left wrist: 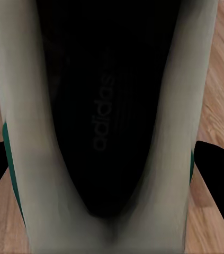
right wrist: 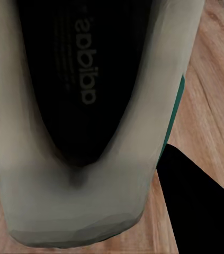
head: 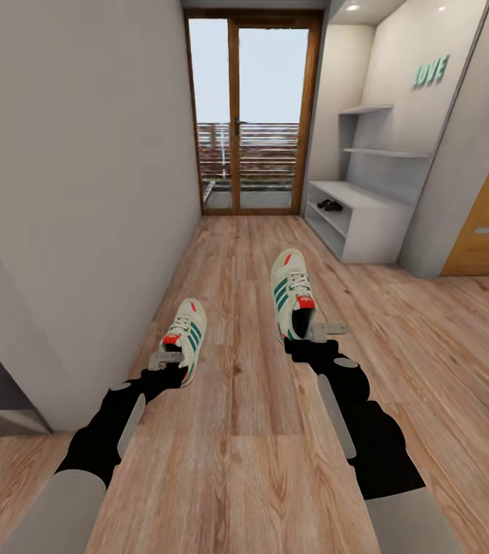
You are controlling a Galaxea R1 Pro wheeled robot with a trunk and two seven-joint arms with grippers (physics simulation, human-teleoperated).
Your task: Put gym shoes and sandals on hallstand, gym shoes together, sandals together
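From the head camera, the left pincer point(head: 169, 358) grips the heel of one gym shoe point(head: 185, 335) and the right pincer point(head: 315, 332) grips the heel of the other gym shoe point(head: 291, 288), both held above the wood floor point(head: 236, 462) of the corridor. The shoe rack point(head: 360, 219) stands ahead on the right by the glass door point(head: 252, 115), with a dark pair on its open shelf that may be the sandals point(head: 329, 205). The wrist cameras look into each shoe's dark insole with its printed brand name, the left-held shoe point(left wrist: 112, 132) and the right-held shoe point(right wrist: 85, 106), each with black fingers point(left wrist: 217, 174) point(right wrist: 196, 196) at its sides.

The corridor floor point(head: 236, 261) is grainy matt wood; the two gym shoes point(head: 185, 338) look like smooth cream leather; the hallstand point(head: 367, 223) is matt.
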